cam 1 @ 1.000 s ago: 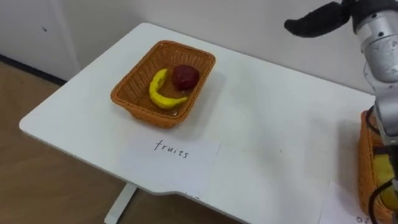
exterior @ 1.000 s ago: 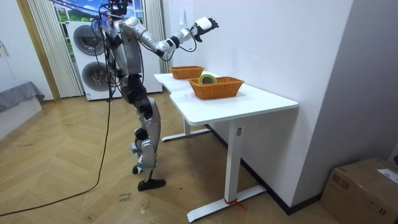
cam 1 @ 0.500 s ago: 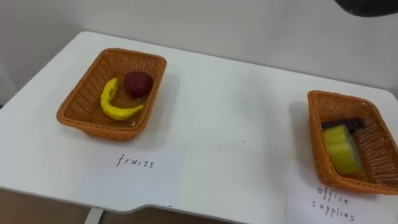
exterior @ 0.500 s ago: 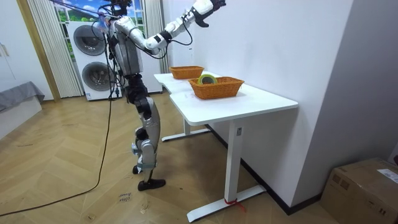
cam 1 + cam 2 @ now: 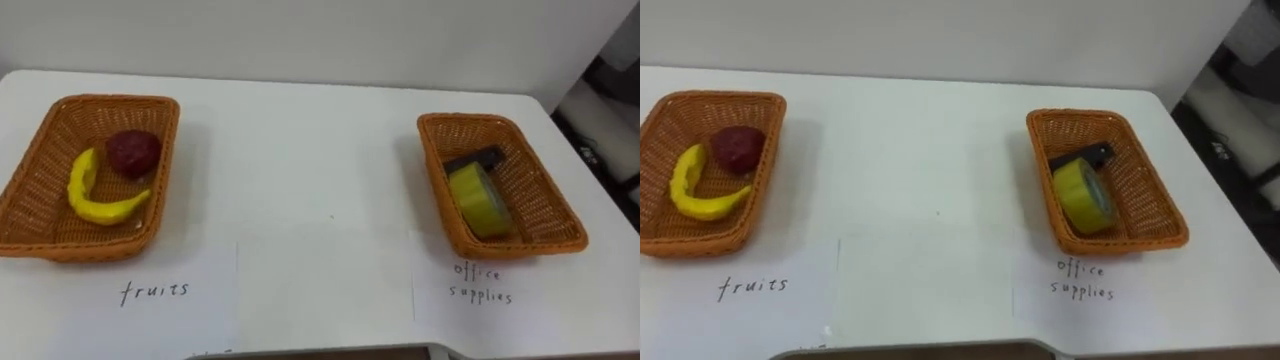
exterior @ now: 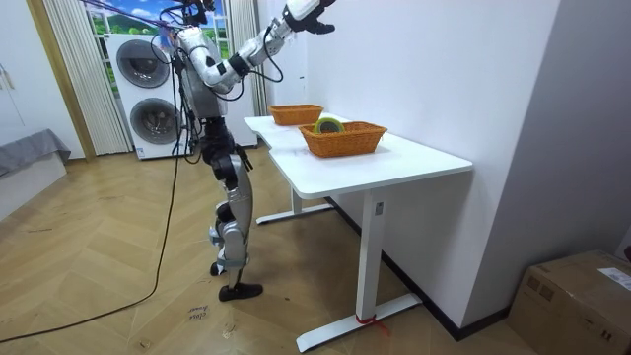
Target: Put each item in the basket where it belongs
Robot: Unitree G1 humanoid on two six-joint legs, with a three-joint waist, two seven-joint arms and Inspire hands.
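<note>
Our right hand (image 6: 310, 14) is raised high above the table (image 5: 310, 170), spread open. Well below it sit the fruit basket (image 5: 110, 100) and the supplies basket (image 5: 470, 119).

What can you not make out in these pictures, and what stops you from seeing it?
- Dark object in the supplies basket: in both eye views the yellow tape roll covers part of it, so what it is stays unclear.
- Fruit basket: in the left eye view its near left corner is cut off by the picture's edge.
- Fruit basket, room view: its own wall hides what lies inside.
</note>
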